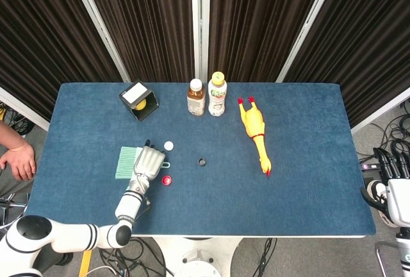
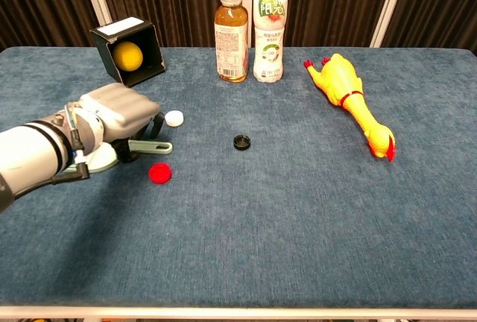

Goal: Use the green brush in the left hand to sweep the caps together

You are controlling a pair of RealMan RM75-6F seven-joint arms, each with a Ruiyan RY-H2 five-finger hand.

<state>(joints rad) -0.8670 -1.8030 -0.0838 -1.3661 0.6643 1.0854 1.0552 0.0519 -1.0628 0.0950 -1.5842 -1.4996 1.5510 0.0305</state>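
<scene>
Left hand [image 2: 119, 117] lies over green brush [image 1: 128, 161] on bench [image 1: 307, 181]; fingers curled around its handle, grip unconfirmed. White cap [image 2: 174, 118], red cap [image 2: 159, 173], black cap [image 2: 241, 142] lie right of brush. Right hand [image 1: 392, 184] off bench, fingers spread.

Green brush [image 1: 129, 161] lies flat; white [image 2: 174, 118], red [image 2: 159, 173], black caps [image 2: 241, 141] scattered.

We can make out large Chinese characters on the white bottle's [image 2: 268, 25] label, seemingly "阳光", though blurred. The amber tea bottle's [image 2: 232, 35] label carries print too small for us to read.
</scene>
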